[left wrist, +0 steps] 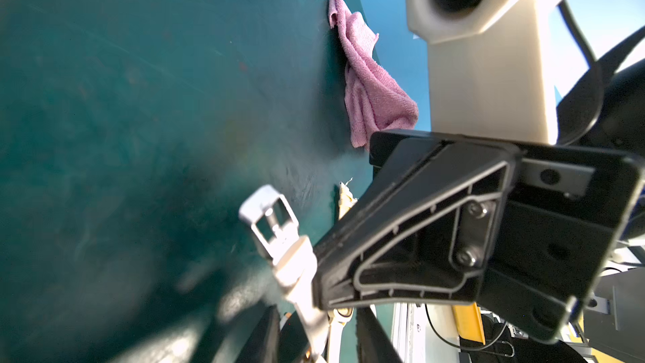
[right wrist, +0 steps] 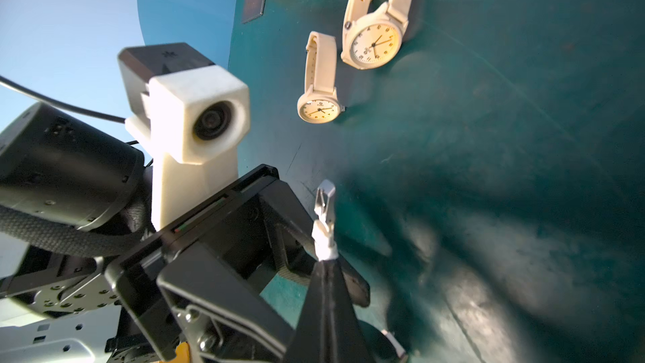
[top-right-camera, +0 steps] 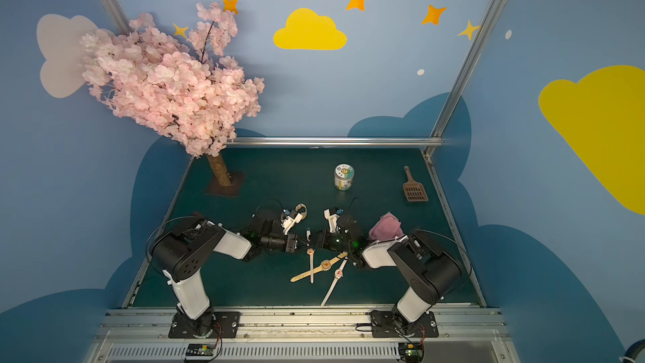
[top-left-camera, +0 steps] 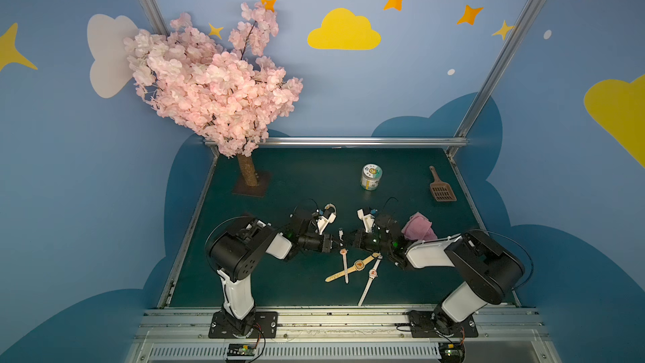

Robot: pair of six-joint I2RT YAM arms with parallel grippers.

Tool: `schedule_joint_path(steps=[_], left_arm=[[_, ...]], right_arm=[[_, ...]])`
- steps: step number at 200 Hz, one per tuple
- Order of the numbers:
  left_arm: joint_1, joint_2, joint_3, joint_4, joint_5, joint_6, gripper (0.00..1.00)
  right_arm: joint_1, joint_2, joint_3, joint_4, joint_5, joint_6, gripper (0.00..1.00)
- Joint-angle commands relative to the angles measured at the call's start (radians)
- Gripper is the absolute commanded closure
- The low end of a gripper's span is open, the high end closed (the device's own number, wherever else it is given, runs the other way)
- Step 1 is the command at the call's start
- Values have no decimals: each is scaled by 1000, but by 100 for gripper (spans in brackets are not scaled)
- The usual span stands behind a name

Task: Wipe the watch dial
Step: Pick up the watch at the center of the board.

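Right gripper (right wrist: pixel 326 264) clamped on watch strap (right wrist: pixel 324 235) | left gripper (left wrist: pixel 314 338) jaws apart astride it | cloth (top-left-camera: pixel 419 226) toward table (top-left-camera: pixel 279 284) right edge

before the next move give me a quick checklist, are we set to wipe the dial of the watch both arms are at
1. Hold of the right gripper on the strap: ok, it is shut on it next to the buckle.
2. Hold of the left gripper: not ok, its fingers stand either side of the strap, not closed on it.
3. Wiper in hand: not ok, the pink cloth lies loose on the table.
4. Access to the dial: ok, it is clear of both grippers in both top views.
5. Free strap end: not ok, it crosses the strap of the yellow watch.
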Motion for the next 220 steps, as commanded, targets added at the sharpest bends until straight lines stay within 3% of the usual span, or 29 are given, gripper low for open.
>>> schedule_joint_path(steps=[1, 126, 182, 200, 220], left_arm=[[-9, 17, 28, 18, 3, 16, 68], [-53, 38, 35, 19, 1, 22, 88], [-49, 29, 32, 19, 10, 23, 89], [-47, 22, 30, 15, 40, 33, 89], [-48, 5, 30, -10, 89, 56, 88]], right_arm=[[-6, 3, -3, 24, -13, 2, 100], [-5, -29, -24, 6, 7, 3, 100], [-10, -55, -19, -56, -2, -17, 100], [-28, -91, -8, -132, -27, -46, 78], [-54, -138, 25, -232, -109, -94, 62]])
